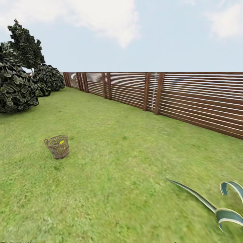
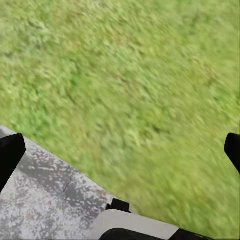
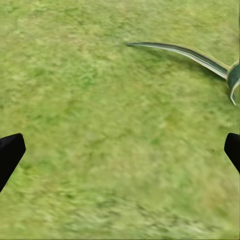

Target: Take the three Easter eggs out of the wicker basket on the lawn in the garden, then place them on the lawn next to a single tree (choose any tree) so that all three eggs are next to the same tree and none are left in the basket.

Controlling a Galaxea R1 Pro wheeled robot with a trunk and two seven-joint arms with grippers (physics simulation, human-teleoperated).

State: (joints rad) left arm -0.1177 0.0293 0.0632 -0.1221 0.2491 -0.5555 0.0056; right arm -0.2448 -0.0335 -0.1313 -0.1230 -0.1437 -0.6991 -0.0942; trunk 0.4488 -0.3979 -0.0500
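- Both sets of jaws are standing wide apart and holding nothing: I am seeing the left gripper [image 2: 120, 150] with one dark fingertip at each edge of its wrist view, and the right gripper [image 3: 120, 152] the same, with only grass between the tips.
- Out ahead and to my left, the wicker basket [image 1: 57, 146] is sitting upright on the lawn [image 1: 121, 175], well apart from both arms.
- I am catching just one yellow fleck inside it, probably one of the Easter eggs [image 1: 61, 142]; the other two are hiding below the rim or are too small to tell.
- I am judging that a hurried approach could bump the basket over and scatter eggs into blurry grass.
- A reach from above risks pinching the weave instead of an egg.
- Dark bushes [image 1: 17, 87] are crowding the far left, with a taller tree top [image 1: 25, 44] behind; its trunk is hidden, so I cannot confirm it suits.
- A striped, long-leaved plant [image 1: 222, 209] is lying near my right side and could snag the arm.
- The slatted wooden fence [image 1: 175, 98] is closing off the yard beyond.
- A grey speckled panel [image 2: 45, 200] is cutting into the left wrist view; I cannot tell what it is.
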